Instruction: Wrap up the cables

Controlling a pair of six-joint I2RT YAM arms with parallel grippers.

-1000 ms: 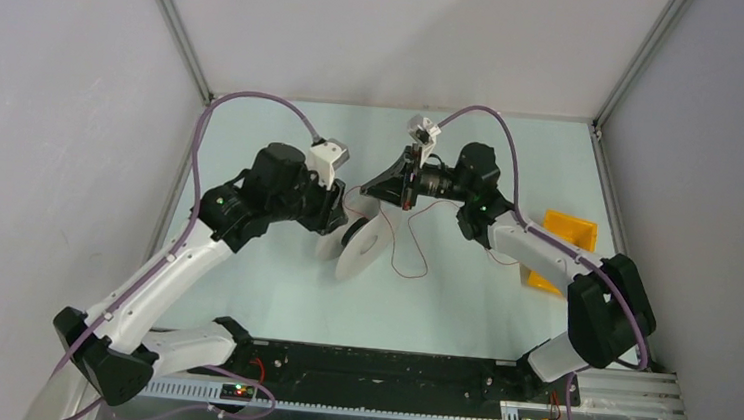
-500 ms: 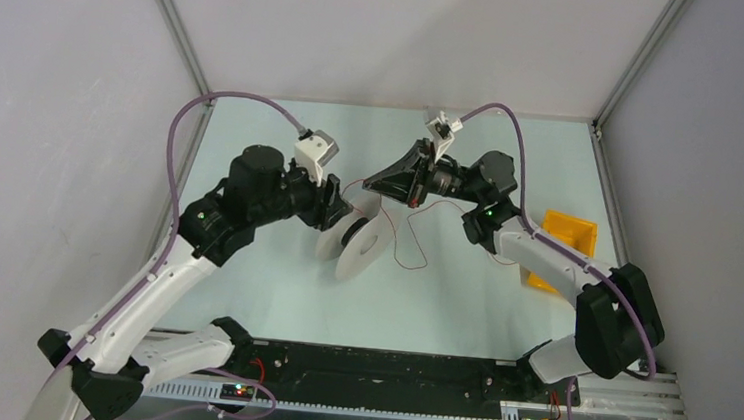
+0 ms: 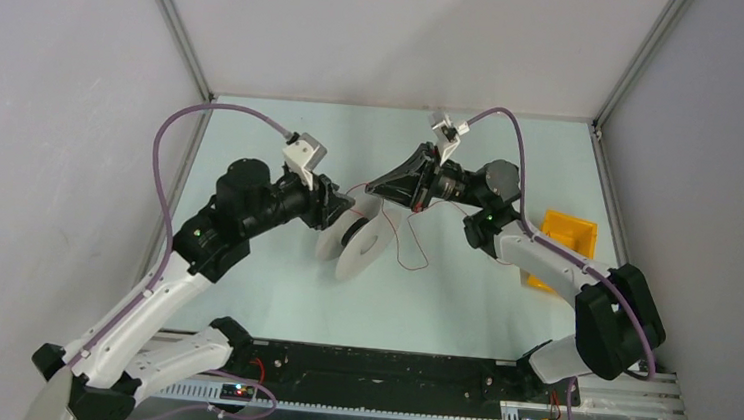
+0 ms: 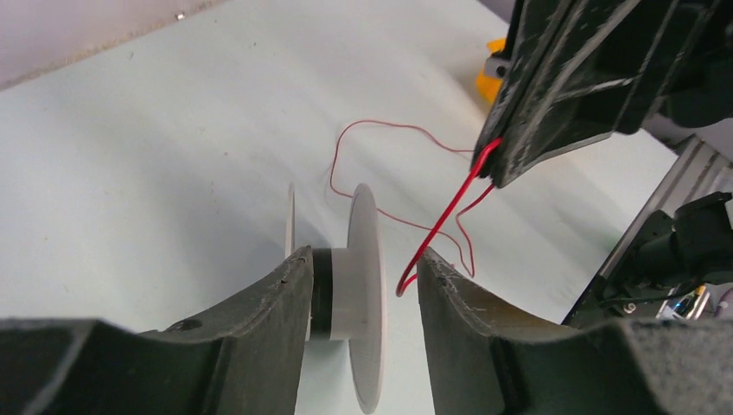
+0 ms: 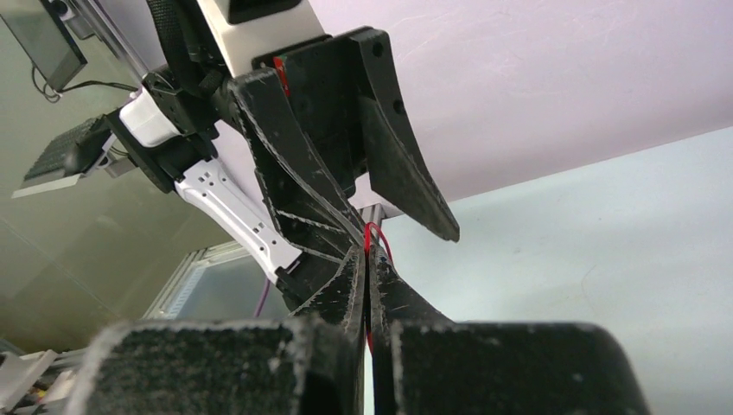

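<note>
my right gripper [image 5: 366, 251] has its fingers pressed together on the thin red wire [image 4: 449, 212], which hangs just beside the white spool [image 4: 364, 285]. the rest of it curls loose on the table [image 3: 272, 282]. my left gripper [image 4: 361, 258] has its fingers spread, with the spool just ahead.

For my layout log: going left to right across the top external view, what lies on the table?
white spool → loose loop of red wire → yellow bin. The left gripper and right gripper overlap the spool, so they are left out.
</note>
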